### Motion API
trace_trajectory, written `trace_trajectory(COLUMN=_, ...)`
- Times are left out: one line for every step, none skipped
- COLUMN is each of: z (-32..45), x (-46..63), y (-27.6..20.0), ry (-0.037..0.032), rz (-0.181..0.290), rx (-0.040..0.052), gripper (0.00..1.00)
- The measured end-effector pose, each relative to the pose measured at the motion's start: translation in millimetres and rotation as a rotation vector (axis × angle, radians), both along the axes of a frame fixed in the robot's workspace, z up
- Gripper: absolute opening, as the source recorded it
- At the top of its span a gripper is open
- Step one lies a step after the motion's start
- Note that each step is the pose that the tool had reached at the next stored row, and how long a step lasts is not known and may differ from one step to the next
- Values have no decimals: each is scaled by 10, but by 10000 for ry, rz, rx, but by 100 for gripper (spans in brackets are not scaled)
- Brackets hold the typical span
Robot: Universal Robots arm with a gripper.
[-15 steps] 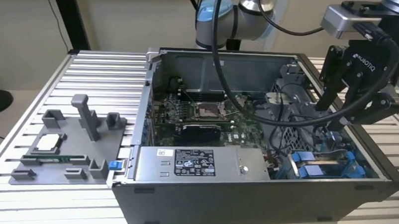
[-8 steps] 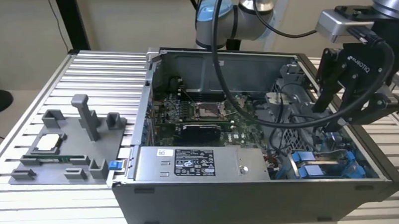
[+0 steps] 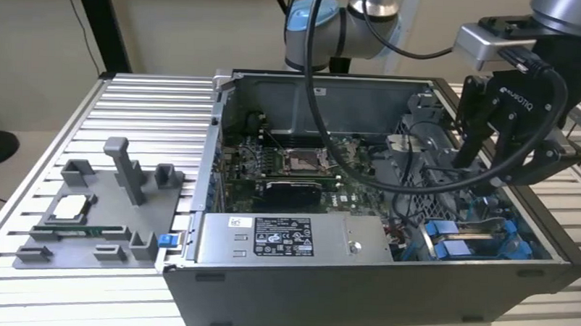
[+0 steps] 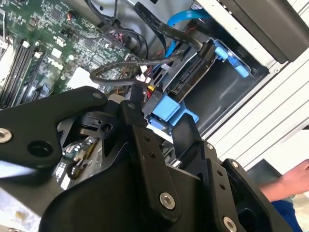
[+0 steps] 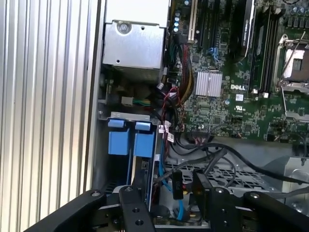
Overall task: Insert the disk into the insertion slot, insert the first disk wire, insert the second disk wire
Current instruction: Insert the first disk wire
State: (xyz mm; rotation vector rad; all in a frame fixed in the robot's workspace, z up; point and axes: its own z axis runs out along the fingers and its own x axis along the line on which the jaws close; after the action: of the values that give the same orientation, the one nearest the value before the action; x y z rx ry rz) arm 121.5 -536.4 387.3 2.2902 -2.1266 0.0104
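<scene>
My gripper [image 3: 475,177] hangs open inside the open computer case [image 3: 363,296], at the exterior view's right, above the drive bay. The insertion slot [image 3: 467,243], grey metal with bright blue rails, lies in the case's near right corner. In the second wrist view the disk [image 4: 192,77] stands edge-on in its blue carrier, and one blue tab [image 4: 170,113] lies between my black fingers [image 4: 137,128]. In the first wrist view two blue tabs [image 5: 119,142] mark the slot, and a black wire connector [image 5: 176,186] on a blue cable sits between my fingers [image 5: 131,205], untouched.
A silver power-supply box [image 3: 288,239] fills the case's front. The motherboard [image 3: 290,163] lies behind it, with black cables looped over a perforated cage [image 5: 227,176]. A grey parts fixture [image 3: 100,214] stands at the exterior view's left on the ribbed table. A person's hand [image 4: 292,181] shows beside the case.
</scene>
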Motion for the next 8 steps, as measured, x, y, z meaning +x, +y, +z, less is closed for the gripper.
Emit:
trace_trajectory(z=-4, x=-1, y=5, ry=-65, rz=49, rx=-16, gripper=100)
trace_trajectory(z=-8, x=-4, y=10, ry=-121, rz=91, rx=-35, gripper=100)
trace_trajectory(z=-13, x=-14, y=19, ry=-163, rz=111, rx=-46, gripper=100)
trace_trajectory(z=-15, x=-29, y=34, ry=-196, rz=116, rx=-55, gripper=100)
trace_trajectory(z=-18, x=-45, y=48, ry=-230, rz=116, rx=-58, gripper=100)
trace_trajectory(z=-21, x=-61, y=58, ry=-261, rz=116, rx=-59, gripper=100)
trace_trajectory(z=-23, x=-74, y=66, ry=-295, rz=115, rx=-60, gripper=100)
trace_trajectory(z=-26, x=-84, y=69, ry=-337, rz=116, rx=-62, gripper=100)
